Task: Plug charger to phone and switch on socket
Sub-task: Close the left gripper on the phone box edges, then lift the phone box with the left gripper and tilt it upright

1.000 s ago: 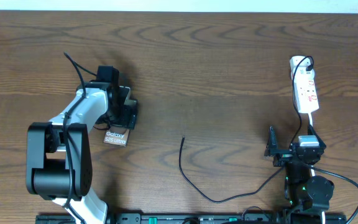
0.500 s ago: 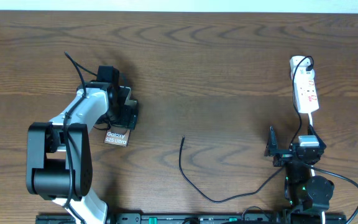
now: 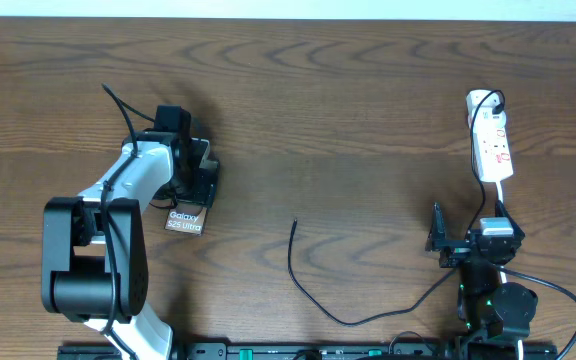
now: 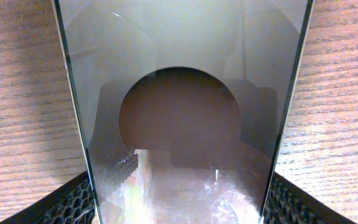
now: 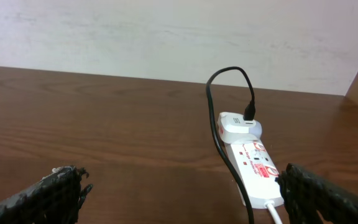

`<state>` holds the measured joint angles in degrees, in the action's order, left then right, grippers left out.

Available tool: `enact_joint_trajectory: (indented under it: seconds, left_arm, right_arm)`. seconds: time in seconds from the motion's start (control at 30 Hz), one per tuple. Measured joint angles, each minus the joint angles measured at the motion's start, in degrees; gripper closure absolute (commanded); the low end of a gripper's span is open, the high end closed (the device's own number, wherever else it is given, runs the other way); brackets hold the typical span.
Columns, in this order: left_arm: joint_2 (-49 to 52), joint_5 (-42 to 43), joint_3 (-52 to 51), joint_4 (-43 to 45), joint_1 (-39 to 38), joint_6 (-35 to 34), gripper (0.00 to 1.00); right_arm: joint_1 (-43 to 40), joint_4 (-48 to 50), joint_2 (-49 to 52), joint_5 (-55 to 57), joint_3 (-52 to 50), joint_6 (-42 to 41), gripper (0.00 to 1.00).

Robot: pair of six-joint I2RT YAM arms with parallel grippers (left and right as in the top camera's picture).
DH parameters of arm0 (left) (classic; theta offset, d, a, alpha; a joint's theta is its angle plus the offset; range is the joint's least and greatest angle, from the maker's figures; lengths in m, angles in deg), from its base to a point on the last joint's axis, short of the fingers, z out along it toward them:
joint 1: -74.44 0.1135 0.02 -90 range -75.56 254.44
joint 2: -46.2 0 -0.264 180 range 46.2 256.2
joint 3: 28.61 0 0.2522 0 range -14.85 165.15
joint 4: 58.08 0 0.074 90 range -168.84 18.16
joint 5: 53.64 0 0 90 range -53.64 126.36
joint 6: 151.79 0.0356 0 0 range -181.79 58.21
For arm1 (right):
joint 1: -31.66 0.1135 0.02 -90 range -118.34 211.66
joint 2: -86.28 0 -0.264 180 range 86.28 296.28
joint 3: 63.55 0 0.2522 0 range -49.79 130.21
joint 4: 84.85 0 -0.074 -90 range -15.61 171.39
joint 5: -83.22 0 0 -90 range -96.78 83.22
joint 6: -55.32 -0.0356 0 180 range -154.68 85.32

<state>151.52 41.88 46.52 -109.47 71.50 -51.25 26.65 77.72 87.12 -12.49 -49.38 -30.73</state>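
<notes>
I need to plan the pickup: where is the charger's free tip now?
In the overhead view the charger's tip lies on the table near the middle, between the phone and the right gripper.

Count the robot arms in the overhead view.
2. The left arm reaches over the phone on the table's left side; the right arm sits folded at the front edge, near the socket.

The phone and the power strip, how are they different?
The phone is dark and shiny; the power strip is white with red marks. The phone lies on the left, partly under the robot's left arm; the power strip lies alone on the right. The power strip has the black charger cable plugged in; the phone has none, and the cable's loose tip rests on bare wood. Both lie flat on the table.
</notes>
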Motion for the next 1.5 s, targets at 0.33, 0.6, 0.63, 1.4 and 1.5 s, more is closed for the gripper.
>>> enact_joint_trajectory:
  seconds: [0.33,0.6,0.63,1.4,1.5]
  left_arm:
    - [0.0,0.3,0.4,-1.2,0.0,0.0,0.93]
    - [0.0,2.1,1.1,-5.4,0.0,0.0,0.93]
    - [0.0,2.4,1.3,-5.6,0.0,0.0,0.93]
    - [-16.3,36.3,5.3,-5.0,0.0,-16.6,0.93]
    - [-16.3,45.5,5.3,-0.8,-0.1,-22.7,0.93]
  right_arm:
    - [0.0,0.0,0.0,0.0,0.0,0.0,0.01]
    - [0.0,0.0,0.0,0.0,0.0,0.0,0.01]
    - [0.0,0.0,0.0,0.0,0.0,0.0,0.01]
    - [0.0,0.0,0.0,0.0,0.0,0.0,0.01]
    - [0.0,0.0,0.0,0.0,0.0,0.0,0.01]
